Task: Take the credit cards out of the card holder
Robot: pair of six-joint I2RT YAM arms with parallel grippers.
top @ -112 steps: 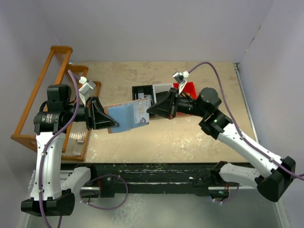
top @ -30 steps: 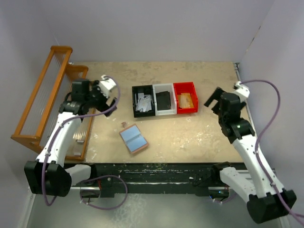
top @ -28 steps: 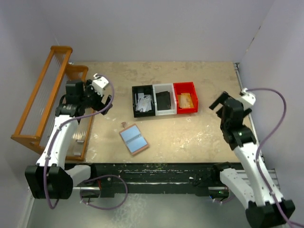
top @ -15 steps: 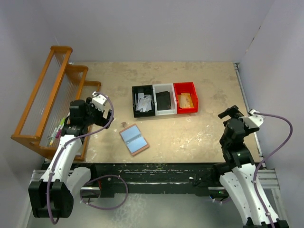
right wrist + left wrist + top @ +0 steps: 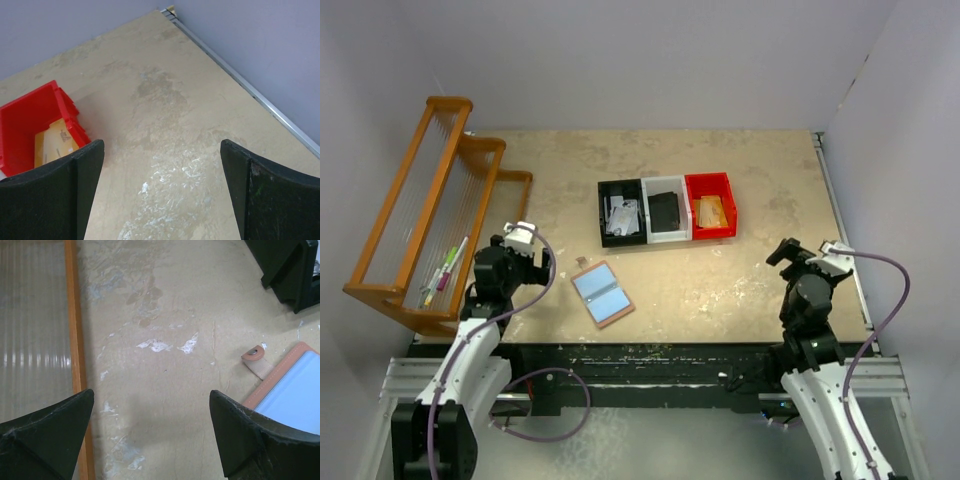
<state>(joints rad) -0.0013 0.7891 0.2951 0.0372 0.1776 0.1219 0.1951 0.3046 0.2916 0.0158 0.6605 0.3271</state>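
The card holder (image 5: 601,294) lies open and flat on the table, blue lining up, its snap tab (image 5: 254,356) pointing away; its edge shows in the left wrist view (image 5: 295,390). A tan-orange credit card (image 5: 711,212) lies in the red bin (image 5: 725,190), also seen from the right wrist (image 5: 52,142). Pale cards (image 5: 620,215) lie in the black bin (image 5: 605,190). My left gripper (image 5: 532,266) (image 5: 151,394) hangs open over bare table, left of the card holder. My right gripper (image 5: 798,256) (image 5: 162,145) is open and empty at the near right.
A white bin (image 5: 665,185) with a dark object stands between the black and red ones. A wooden rack (image 5: 420,210) fills the left side; its base rail (image 5: 75,340) runs beside my left fingers. A metal rail (image 5: 240,85) and walls bound the table's right edge.
Both arms have pulled back toward their bases, away from the bins. The card holder stays open on the table. Both grippers have opened and are empty.
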